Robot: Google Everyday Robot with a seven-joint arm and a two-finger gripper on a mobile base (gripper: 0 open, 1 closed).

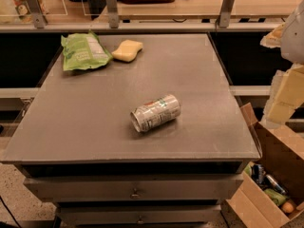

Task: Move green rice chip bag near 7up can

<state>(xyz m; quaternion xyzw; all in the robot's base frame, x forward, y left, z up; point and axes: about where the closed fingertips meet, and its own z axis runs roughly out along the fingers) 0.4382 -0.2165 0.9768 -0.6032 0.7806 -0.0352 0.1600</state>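
The green rice chip bag (84, 52) lies flat at the far left corner of the grey table (85, 127), its white label panel facing up. The 7up can (156, 112) lies on its side near the table's middle, toward the front, with its open end pointing front-left. My gripper (284, 96) shows as pale blocks at the right edge of the view, beyond the table's right side, well away from both the bag and the can. It holds nothing that I can see.
A pale yellow sponge (127, 50) lies just right of the bag. An open cardboard box (266, 184) with small cans and other items stands on the floor at the front right. A railing with posts (111, 8) runs behind the table.
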